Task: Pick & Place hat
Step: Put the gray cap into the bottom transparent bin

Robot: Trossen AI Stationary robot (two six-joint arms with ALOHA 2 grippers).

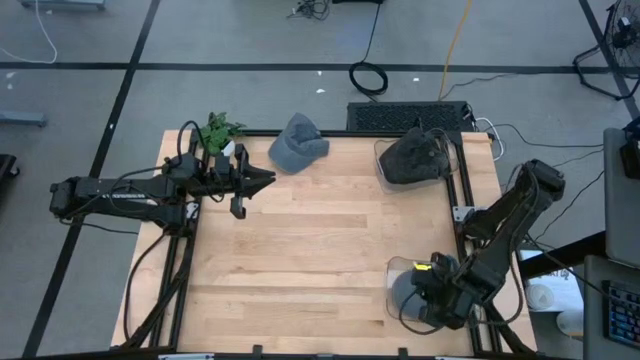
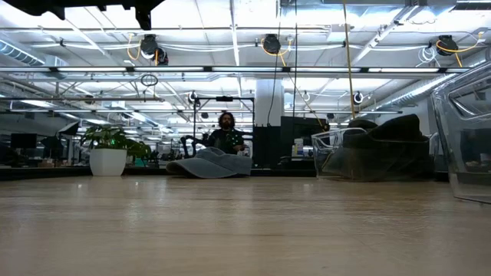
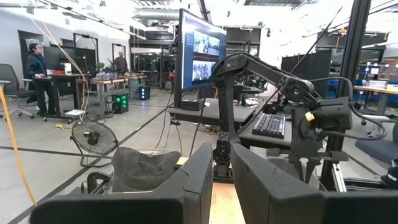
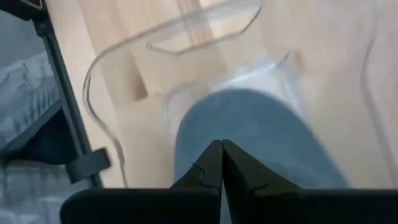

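Observation:
A blue-grey hat [image 4: 249, 124] lies in a clear bin [image 4: 186, 34] at the table's near right corner. My right gripper [image 4: 221, 152] is shut above it, slanting down over the bin [image 1: 392, 270]. A second blue-grey hat [image 1: 298, 143] rests on its brim at the table's far edge. A dark hat [image 1: 415, 157] sits in another clear bin at the far right. My left gripper [image 1: 268, 180] hovers over the far left of the table, pointing right. Its fingers [image 3: 205, 174] stand a narrow gap apart with nothing between them. My right gripper has its two fingers closed above the blue-grey cloth [image 4: 236, 134] of the hat, coming from above at a steep slant. The fingers hold no part of the hat. The hat spreads below the fingertips inside the clear bin. Whether it is clear of the bin's floor I cannot tell.
A potted plant [image 1: 218, 130] stands at the far left corner. Black frame rails [image 1: 468, 215] run along the table's edges. Bare wood [image 1: 320, 250] fills the middle of the table. A person [image 2: 226, 130] sits in the room behind the far edge.

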